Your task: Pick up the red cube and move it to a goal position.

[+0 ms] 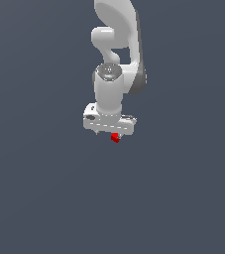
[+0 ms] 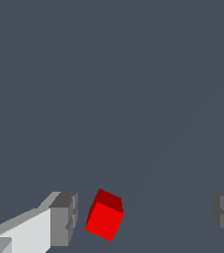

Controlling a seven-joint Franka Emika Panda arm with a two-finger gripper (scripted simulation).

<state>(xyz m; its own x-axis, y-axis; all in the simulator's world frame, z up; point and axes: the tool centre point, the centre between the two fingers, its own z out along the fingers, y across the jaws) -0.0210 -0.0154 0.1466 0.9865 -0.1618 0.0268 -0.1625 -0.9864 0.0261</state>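
wide-spread gripper (image 2: 144, 217) straddles the tilted red cube (image 2: 104, 220), nearer one finger (image 2: 64, 220); it looks light and rigid, best pinched on flat opposite faces.

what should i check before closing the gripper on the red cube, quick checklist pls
1. Gripper open: ok, fingers spread wide in the wrist view.
2. Red cube between the fingers: ok.
3. Cube centred in the gap: not ok, it sits close to one finger and far from the other.
4. Cube square to the pads: not ok, it looks rotated.
5. Fingers low enough to grip the cube: cannot tell; in the exterior view the cube shows just below the hand.
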